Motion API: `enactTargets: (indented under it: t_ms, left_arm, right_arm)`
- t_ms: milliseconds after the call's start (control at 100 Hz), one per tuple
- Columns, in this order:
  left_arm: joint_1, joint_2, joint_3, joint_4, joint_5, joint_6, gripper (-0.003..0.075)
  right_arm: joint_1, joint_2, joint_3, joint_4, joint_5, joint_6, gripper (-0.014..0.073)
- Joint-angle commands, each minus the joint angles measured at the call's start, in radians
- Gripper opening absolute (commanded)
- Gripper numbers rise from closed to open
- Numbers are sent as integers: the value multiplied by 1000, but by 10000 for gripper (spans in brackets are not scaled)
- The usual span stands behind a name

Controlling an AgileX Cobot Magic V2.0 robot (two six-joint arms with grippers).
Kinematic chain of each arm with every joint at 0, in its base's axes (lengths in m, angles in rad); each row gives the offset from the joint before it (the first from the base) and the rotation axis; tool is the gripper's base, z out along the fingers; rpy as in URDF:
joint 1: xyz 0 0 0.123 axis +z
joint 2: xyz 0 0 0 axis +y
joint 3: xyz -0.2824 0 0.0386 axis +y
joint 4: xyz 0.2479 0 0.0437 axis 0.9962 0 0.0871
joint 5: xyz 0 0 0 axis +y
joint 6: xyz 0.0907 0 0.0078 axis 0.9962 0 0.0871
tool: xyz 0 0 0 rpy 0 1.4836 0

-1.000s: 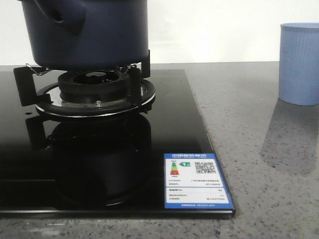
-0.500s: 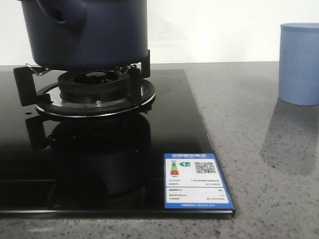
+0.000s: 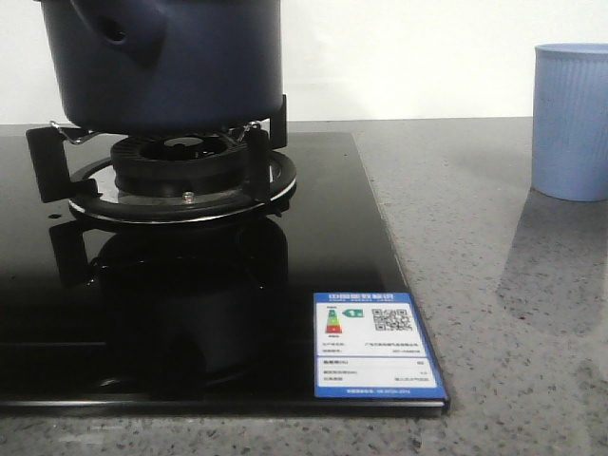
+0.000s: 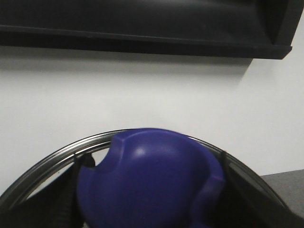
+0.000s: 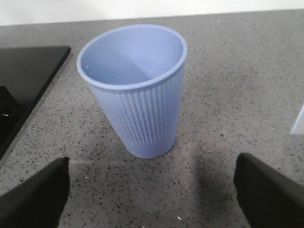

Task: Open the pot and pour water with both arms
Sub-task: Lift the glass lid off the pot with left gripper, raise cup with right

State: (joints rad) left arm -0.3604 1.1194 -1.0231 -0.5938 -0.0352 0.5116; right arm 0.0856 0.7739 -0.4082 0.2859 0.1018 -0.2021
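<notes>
Barely shifted since a second ago: pot (image 3: 161, 62) resting on burner grate (image 3: 176, 171) of black glass hob (image 3: 285, 285). Right gripper (image 5: 152, 190) wide apart, hovering before pale blue ribbed cup (image 5: 135, 90), touching nothing. Left jaws hidden behind blue knob (image 4: 149, 183); cannot tell.

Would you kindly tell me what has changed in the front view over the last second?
Hardly anything. The pot sits on the burner stand much as before, perhaps shifted a touch. The pale blue ribbed cup and the stove's energy label have not moved. Neither claw shows in the front view.
</notes>
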Motion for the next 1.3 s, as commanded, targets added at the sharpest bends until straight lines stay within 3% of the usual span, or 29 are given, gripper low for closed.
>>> enactTargets:
  t_ms: [0,350,690,1290]
  left_arm:
    - [12,-40,-33,-3,-81,-9,357]
    - [16,-43,-33,-3,-76,-9,357]
    - [16,-43,-33,-3,-76,-9,357]
    - [16,-43,-33,-3,-76,-9,357]
  right_arm:
    - [24,36,-22,7,-151,-11,611]
    - [69,296,-22,7,-439,-11,611]
    - [69,461,-28,-81,-604,109,611]
    - [69,638,-57,-97,-841,114,611]
